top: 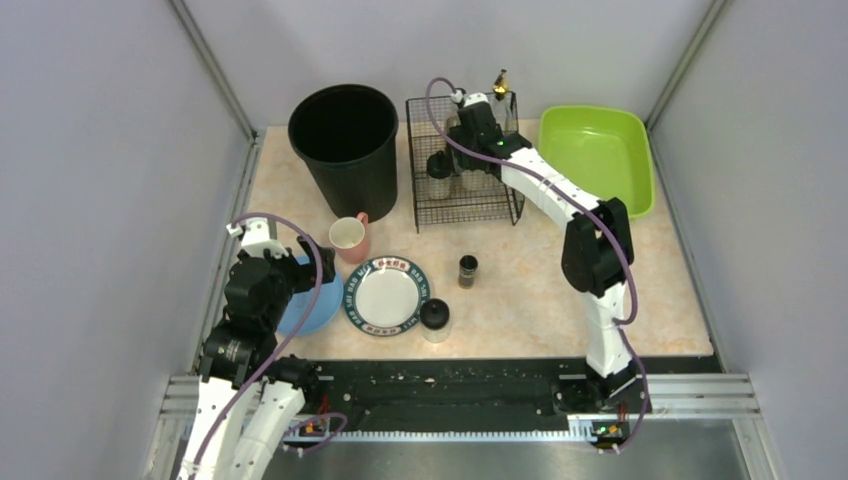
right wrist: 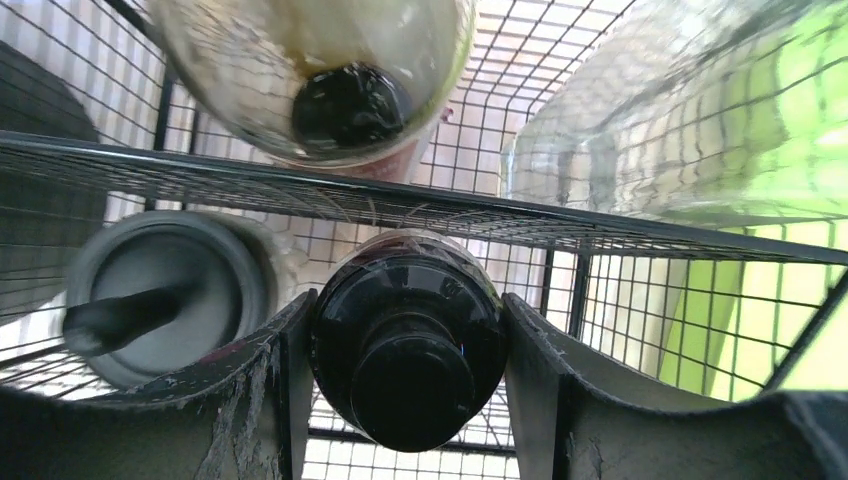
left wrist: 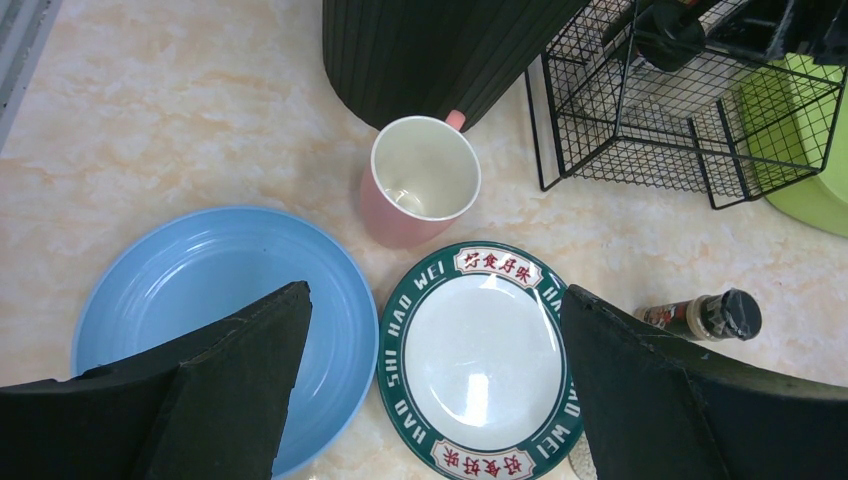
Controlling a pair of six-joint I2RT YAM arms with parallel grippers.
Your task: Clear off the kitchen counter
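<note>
Legibly, "HAO WEI" plate (left wrist: pixel 480 370) on counter (left wrist: pixel 150 120)

A: Plates?
B: Two: one blue plate (top: pixel 318 308), one green-rimmed plate (top: pixel 387 295).
A: Singles?
B: One pink mug (top: pixel 349 238), one black bin (top: pixel 345 145), one wire basket (top: pixel 465 208) at twelve o'clock, one green tray (top: pixel 600 160).
A: Bottles, jars?
B: Two loose on the tabletop (top: pixel 520 290): a spice bottle (top: pixel 467 270), a black-lidded jar (top: pixel 434 316). Four in the basket: a black-capped bottle (right wrist: pixel 405 340), a grey-lidded jar (right wrist: pixel 165 295), a clear glass jar (right wrist: pixel 300 60), a clear bottle (right wrist: pixel 680 120).

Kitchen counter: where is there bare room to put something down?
Bare: beige speckled counter in front of the black wire basket and lime-green plastic tray. Crowded: front left, with blue plate, green-rimmed white plate and pink mug.
</note>
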